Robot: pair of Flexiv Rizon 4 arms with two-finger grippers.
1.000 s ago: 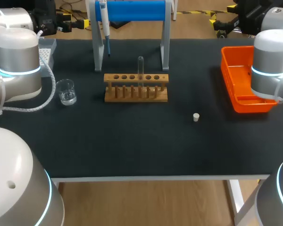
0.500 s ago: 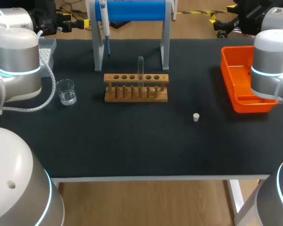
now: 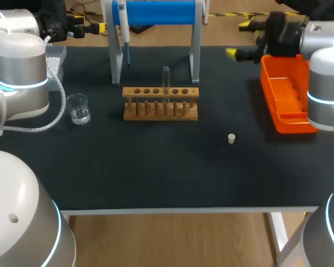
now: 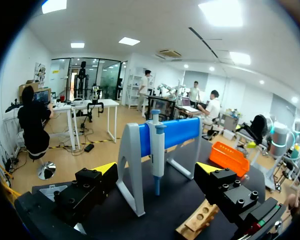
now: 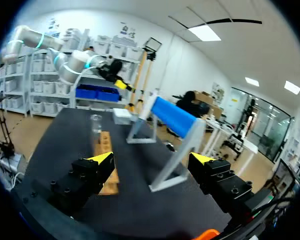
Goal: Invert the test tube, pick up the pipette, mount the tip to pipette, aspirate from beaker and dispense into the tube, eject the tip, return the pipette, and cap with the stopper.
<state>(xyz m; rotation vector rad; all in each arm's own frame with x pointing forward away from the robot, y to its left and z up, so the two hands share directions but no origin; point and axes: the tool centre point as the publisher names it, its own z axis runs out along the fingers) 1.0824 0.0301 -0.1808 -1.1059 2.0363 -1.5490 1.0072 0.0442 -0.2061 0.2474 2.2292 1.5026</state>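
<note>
Black tabletop, arms at either side: the left gripper and right gripper both hang with fingers spread wide. The test tube stands in the wooden rack, with the pipette hanging on the blue stand behind it. The stopper lies loose on the table.

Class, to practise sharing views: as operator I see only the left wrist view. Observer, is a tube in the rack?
Observer: Yes, in the head view one tube stands upright in the rack.
Operator: Where is the stopper?
Observer: The stopper lies alone on the table, between the rack and the bin, nearer the front edge.
Operator: And the beaker?
Observer: The beaker stands beside the rack, on the side away from the bin.
</note>
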